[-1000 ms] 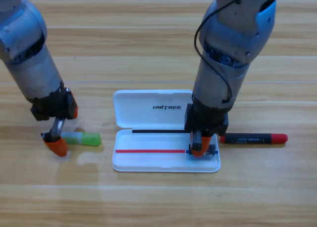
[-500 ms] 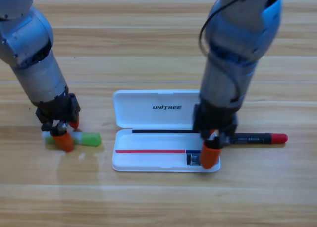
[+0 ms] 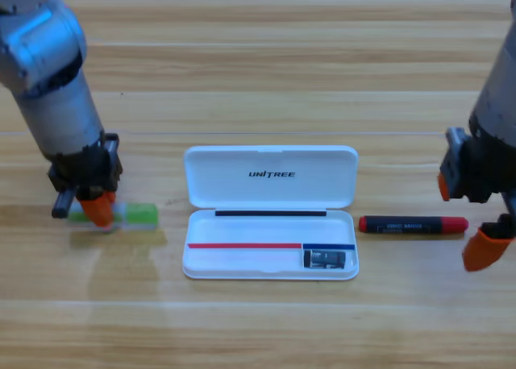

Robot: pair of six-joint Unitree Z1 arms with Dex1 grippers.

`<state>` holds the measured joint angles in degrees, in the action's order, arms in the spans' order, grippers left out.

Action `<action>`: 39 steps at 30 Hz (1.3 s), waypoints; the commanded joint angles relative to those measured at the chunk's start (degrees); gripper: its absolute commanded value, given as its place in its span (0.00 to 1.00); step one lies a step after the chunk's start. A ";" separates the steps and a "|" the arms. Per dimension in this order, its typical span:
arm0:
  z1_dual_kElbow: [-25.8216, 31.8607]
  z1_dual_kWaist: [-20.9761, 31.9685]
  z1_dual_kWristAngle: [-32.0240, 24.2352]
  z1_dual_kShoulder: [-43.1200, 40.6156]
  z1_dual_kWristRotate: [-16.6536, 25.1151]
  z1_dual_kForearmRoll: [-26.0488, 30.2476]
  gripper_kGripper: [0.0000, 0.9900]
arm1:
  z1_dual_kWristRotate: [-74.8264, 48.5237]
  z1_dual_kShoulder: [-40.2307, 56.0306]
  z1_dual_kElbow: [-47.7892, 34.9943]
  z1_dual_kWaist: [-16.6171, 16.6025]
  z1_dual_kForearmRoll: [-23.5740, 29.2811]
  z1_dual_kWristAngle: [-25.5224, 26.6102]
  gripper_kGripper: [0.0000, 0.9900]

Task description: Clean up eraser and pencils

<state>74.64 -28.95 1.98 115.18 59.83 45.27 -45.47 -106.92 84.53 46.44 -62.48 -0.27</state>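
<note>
High view has the eraser point(image 3: 324, 259) already sitting in the lower right corner of the open case point(image 3: 270, 176), so that's one down. Both pencils are out of the case: the green pencil point(image 3: 121, 216) at left, lifted just off the table, the black pencil point(image 3: 413, 224) just right of the case. Left gripper point(image 3: 95, 209) is down right over the green one's left half, jaws closed on it. Right gripper point(image 3: 477, 224) is at the right edge, jaws apart, holding nothing, near the black pencil's red end. Compared to half a second ago, the right arm has swung off the case out to the right, and the green pencil looks lifted a bit.
</note>
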 commanded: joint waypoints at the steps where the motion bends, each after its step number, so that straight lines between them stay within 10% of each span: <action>1: 8.94 -2.34 1.27 -3.39 -3.41 10.28 0.00 | -3.04 -10.24 -1.65 -6.18 6.85 -0.70 0.90; 7: 18.79 -7.88 -0.75 -3.56 -8.42 18.45 0.00 | -4.18 -14.19 -1.04 -6.36 12.03 -0.34 0.90; 26: 25.64 -17.72 -8.40 11.64 -16.59 19.33 0.00 | -7.08 -20.26 2.04 -8.03 14.32 -0.52 0.82; 34: 27.14 -18.69 -9.19 14.19 -16.85 19.33 0.00 | -9.46 -21.22 1.69 -8.03 13.88 0.62 0.00; 39: 27.93 -19.48 -9.45 15.07 -16.94 19.33 0.00 | -9.81 -21.40 1.60 -8.03 13.88 0.71 0.00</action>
<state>102.31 -46.09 -6.71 126.67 43.53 64.36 -54.75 -123.60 86.60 39.90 -49.34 -0.04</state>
